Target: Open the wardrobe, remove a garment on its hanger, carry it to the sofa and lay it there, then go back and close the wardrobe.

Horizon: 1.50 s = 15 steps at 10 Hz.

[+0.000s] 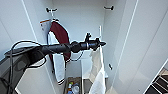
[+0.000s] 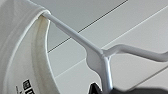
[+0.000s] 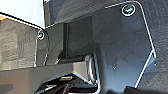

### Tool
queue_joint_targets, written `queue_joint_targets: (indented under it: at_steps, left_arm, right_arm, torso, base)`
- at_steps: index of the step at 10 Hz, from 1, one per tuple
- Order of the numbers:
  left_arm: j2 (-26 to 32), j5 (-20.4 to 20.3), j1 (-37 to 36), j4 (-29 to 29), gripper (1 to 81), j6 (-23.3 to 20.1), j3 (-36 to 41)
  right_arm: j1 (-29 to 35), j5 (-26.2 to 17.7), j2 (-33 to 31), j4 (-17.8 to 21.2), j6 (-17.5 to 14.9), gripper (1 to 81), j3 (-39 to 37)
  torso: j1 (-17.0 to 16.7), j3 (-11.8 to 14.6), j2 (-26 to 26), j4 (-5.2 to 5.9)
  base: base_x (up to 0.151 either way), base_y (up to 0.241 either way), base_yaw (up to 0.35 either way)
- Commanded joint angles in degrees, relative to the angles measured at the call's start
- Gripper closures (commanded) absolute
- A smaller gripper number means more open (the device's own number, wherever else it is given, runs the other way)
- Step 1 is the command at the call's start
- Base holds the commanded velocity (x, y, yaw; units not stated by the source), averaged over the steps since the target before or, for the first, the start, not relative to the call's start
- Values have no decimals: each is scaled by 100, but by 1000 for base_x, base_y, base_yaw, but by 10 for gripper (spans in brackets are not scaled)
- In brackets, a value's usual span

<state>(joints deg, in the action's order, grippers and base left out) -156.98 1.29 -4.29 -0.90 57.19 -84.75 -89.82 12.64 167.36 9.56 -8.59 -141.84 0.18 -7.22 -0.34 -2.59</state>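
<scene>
The wardrobe [image 1: 80, 17] stands open before me, white inside, with black hooks [image 1: 109, 8] high on its side walls. My left arm reaches in from the left, and the left gripper [image 1: 102, 43] is shut on the slim white hanger [image 1: 100, 32]. The white garment [image 1: 98, 75] droops from it toward the wardrobe floor. In the left wrist view the hanger's neck [image 2: 101, 58] runs down into the left gripper [image 2: 102, 90], and the garment's collar [image 2: 22, 50] wraps one hanger arm. The sofa is out of view.
A maroon jacket with white sleeves [image 1: 60, 40] hangs from a hook at the wardrobe's left, just behind my arm. A brown box with bottles [image 1: 73, 87] sits on the wardrobe floor. The open right door [image 1: 140, 42] stands close on the right.
</scene>
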Motion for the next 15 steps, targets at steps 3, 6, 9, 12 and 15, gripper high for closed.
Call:
queue_joint_targets:
  at_steps: [3,6,9,12,15]
  left_arm:
    - [324,-270,-797,-279,811,-40,432]
    - [509,-278,-507,-402,811,-41,565]
    - [781,-534,-261,-543,811,-41,872]
    - [940,-542,-155,-569,811,-41,933]
    - [975,-534,-76,-595,811,-41,969]
  right_arm:
    - [187,-297,-16,-15,-19,10,78]
    - [188,-297,-8,-15,-19,10,70]
    - [179,-297,-8,-15,-19,10,61]
    - [179,-297,10,-15,-19,10,52]
    - [179,-297,19,-15,-19,10,43]
  torso:
    - [2,0,0,0]
    - [2,0,0,0]
    - [2,0,0,0]
    - [2,0,0,0]
    - [-2,0,0,0]
  base:
    - [-132,0,0]
    - [-135,0,0]
    - [-135,0,0]
    - [-132,0,0]
    - [-98,0,0]
